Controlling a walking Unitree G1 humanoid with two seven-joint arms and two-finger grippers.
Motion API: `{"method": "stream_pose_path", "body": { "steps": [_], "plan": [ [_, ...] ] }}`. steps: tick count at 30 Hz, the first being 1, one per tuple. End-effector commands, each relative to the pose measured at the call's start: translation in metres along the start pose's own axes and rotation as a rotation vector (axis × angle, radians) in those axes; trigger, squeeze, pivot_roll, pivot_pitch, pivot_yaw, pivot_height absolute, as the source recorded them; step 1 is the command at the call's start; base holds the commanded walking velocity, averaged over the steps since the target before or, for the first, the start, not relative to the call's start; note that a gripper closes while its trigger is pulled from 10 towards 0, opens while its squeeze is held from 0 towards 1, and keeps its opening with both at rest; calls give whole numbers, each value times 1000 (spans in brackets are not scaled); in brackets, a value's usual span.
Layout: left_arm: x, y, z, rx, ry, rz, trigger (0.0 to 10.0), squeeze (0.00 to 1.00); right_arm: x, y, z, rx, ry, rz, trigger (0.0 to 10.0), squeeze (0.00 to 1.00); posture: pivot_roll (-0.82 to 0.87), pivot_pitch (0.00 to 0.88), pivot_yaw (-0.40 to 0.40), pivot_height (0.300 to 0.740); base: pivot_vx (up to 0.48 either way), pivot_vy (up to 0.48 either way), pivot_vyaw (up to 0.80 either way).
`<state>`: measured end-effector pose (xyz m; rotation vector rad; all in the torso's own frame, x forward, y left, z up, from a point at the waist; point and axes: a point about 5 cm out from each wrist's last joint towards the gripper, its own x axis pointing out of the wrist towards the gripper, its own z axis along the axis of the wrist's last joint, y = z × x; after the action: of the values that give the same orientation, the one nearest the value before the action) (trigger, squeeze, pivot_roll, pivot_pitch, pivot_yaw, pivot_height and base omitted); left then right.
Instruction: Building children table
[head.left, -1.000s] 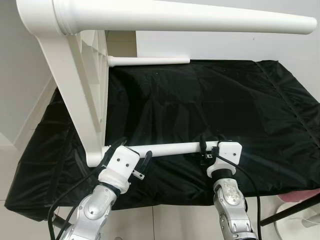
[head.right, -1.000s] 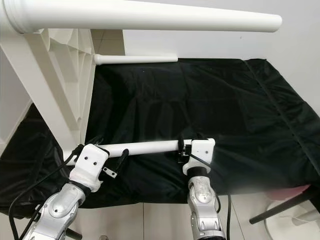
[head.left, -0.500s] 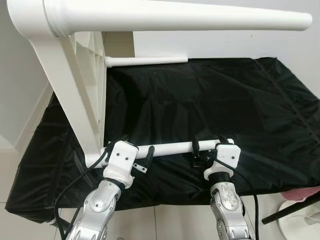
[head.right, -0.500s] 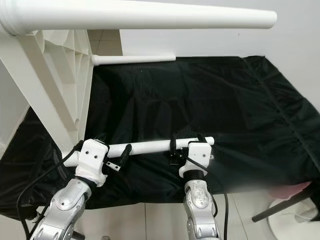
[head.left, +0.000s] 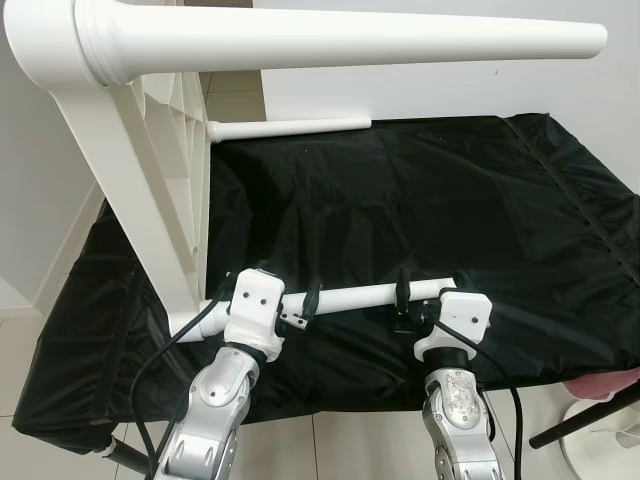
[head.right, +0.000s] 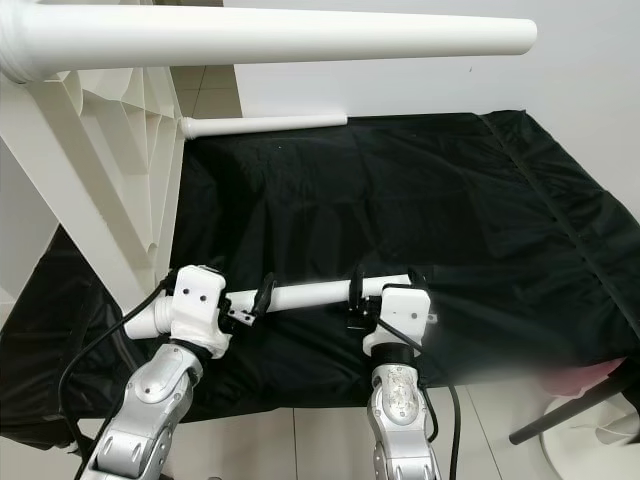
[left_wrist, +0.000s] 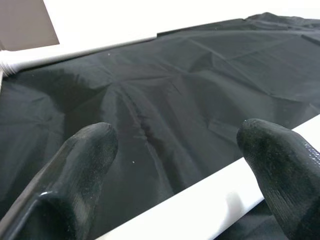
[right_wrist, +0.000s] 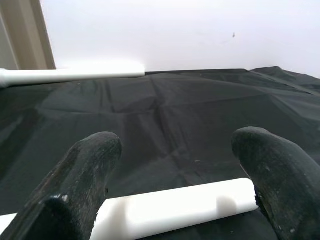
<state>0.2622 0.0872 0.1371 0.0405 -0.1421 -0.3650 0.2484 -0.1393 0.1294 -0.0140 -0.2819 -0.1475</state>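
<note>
A white children's table lies tipped on its side, its ribbed top (head.left: 165, 190) standing at my left and its legs pointing right. One leg (head.left: 350, 40) runs across close to my head camera; another leg (head.left: 290, 127) lies at the far side. The lowest leg (head.left: 350, 297) rests just over the black cloth. My left gripper (head.left: 290, 300) is open at that leg near the tabletop, one black finger (head.left: 312, 297) lying over it. My right gripper (head.left: 420, 305) is open at the leg's free end (right_wrist: 235, 192). In the left wrist view the leg (left_wrist: 200, 200) passes under the spread fingertips (left_wrist: 95, 145).
A black cloth (head.left: 430, 200) covers the low surface under the table, reaching to the white wall behind. Tiled floor shows along the near edge (head.left: 340, 440). A pink object (head.left: 612, 385) and a thin black rod (head.left: 585, 425) stand at the lower right.
My left gripper has come rightward along the lowest leg. The right gripper has stayed by the leg's free end. The view has shifted slightly.
</note>
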Motion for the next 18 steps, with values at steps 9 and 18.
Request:
{"method": "stream_pose_path", "body": {
  "steps": [9,18],
  "plan": [
    [7,9,-1,-12,7,97,10000,0,10,5,-2,39,33,-23,10000,0,-23,10,52,740,0,0,0],
    [19,4,-1,-45,4,121,10000,0,12,15,-1,46,41,32,10000,0,-52,11,50,740,0,0,0]
  ]
}}
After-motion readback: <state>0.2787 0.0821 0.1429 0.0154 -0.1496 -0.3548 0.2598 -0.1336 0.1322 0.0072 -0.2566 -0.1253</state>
